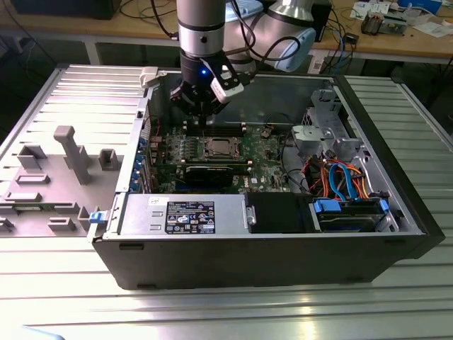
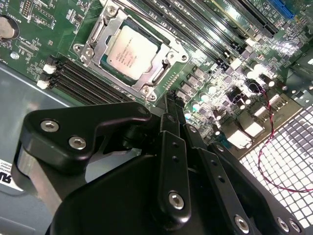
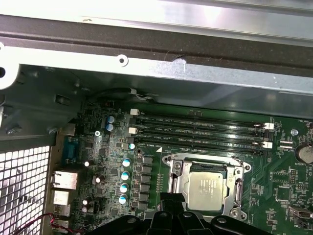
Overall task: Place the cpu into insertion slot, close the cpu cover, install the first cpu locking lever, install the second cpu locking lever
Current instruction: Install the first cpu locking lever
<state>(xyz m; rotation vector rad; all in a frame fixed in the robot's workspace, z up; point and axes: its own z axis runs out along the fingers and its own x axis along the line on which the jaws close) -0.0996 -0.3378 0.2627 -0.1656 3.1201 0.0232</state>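
gripper (image 2: 169, 104): fingers pressed together, nothing in them afaict, tips over the green board (image 2: 49, 29) right by the socket
cpu (image 2: 131, 53): already sitting flat in the insertion slot (image 3: 243, 169), metal top up
cpu cover (image 2: 166, 63): looks folded down around the chip, which shows thru the window
levers: I can't tell from my feeds if they're latched
arm (image 1: 202, 28): reaching down into the open pc case (image 1: 248, 255)
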